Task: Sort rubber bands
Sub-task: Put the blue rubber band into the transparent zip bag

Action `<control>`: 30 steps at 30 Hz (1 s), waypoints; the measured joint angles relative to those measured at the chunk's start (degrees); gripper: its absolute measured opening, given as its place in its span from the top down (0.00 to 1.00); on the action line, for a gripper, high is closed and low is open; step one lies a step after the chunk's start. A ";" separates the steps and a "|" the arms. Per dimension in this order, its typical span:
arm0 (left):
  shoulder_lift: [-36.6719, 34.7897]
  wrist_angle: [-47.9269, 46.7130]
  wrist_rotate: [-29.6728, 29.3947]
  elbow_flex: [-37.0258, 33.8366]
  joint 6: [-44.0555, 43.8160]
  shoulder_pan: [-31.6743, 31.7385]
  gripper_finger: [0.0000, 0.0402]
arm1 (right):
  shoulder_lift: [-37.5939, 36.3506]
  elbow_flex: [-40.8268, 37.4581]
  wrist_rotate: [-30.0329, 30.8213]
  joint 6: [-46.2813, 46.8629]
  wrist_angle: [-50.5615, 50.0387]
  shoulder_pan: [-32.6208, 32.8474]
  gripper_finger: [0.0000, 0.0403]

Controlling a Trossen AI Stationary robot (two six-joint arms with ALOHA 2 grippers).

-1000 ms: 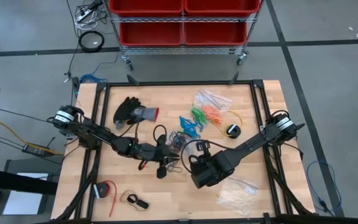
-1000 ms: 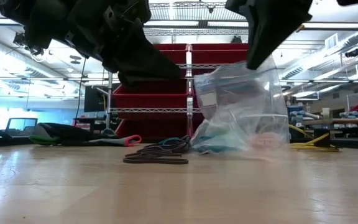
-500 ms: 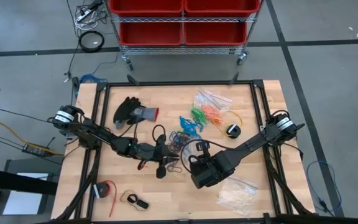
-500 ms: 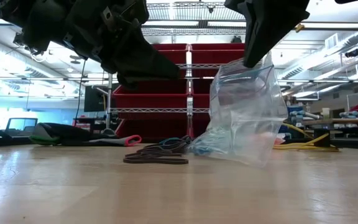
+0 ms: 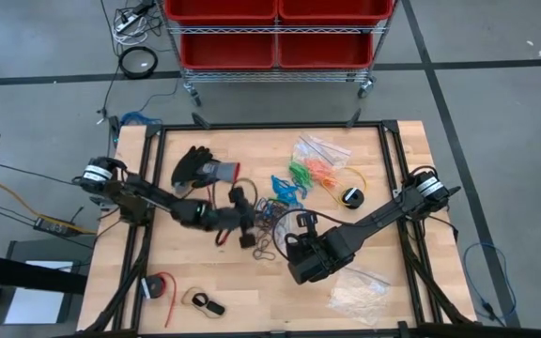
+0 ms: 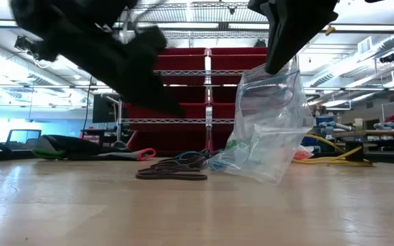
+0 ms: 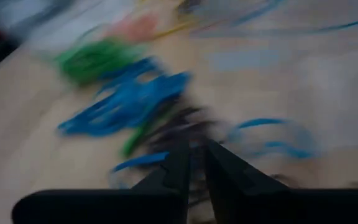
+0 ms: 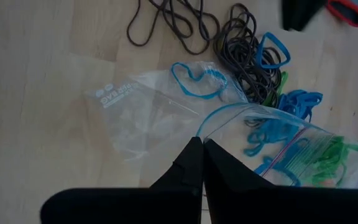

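Observation:
The rubber bands lie mid-table: a dark tangle [image 5: 269,214], with blue [image 5: 285,188], green [image 5: 299,174] and orange [image 5: 322,169] ones beyond it. My right gripper [image 5: 299,242] is shut on a clear plastic bag [image 6: 269,130] that looks empty. My left gripper [image 5: 247,239] hovers just left of the dark tangle, slanting down. In the blurred left wrist view a narrow gap shows between its fingers [image 7: 194,165], and I see nothing in it. My right gripper pinches one lip of the bag's open mouth [image 8: 211,127] between its two fingers, coming from above and slanting down. The bag hangs below the fingers with its mouth gaping. Its lower end [image 6: 262,176] rests on the table.
Another clear bag [image 8: 129,106] lies flat beside the held one. A black glove [image 5: 200,169] lies at the far left. A yellow cable with a black spool [image 5: 352,195] is at the right, and a bag of whitish pieces [image 5: 357,296] at the near right. Small items [image 5: 158,286] lie near left.
My left gripper has moved toward the far edge and a little down, closer to the dark bands, and has tipped to point more steeply. Under my still right gripper the bag has swung and now hangs narrower, its lower end still on the table.

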 joint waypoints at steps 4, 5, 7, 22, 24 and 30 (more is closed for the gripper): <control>0.00 -1.27 8.06 -0.99 -0.69 7.79 0.90 | 0.00 0.00 -0.02 0.91 -0.06 0.02 1.00; 0.00 -0.72 10.13 -1.52 -0.09 9.27 0.91 | 0.00 0.00 -0.02 1.16 -0.09 0.02 1.00; 0.00 0.06 15.03 -2.45 1.52 11.83 0.92 | 0.00 0.00 -0.02 1.65 -0.10 0.02 1.00; 0.00 -4.12 28.95 -3.34 6.21 19.26 0.68 | 0.00 0.00 -1.10 5.36 -0.10 0.02 1.00; 0.00 -4.05 28.35 -3.34 5.45 19.92 0.62 | 0.00 0.00 -1.11 5.68 -0.10 0.02 1.00; 0.86 -3.50 25.41 -3.34 5.96 20.98 0.51 | 0.00 0.00 -1.13 5.85 -0.10 0.02 1.00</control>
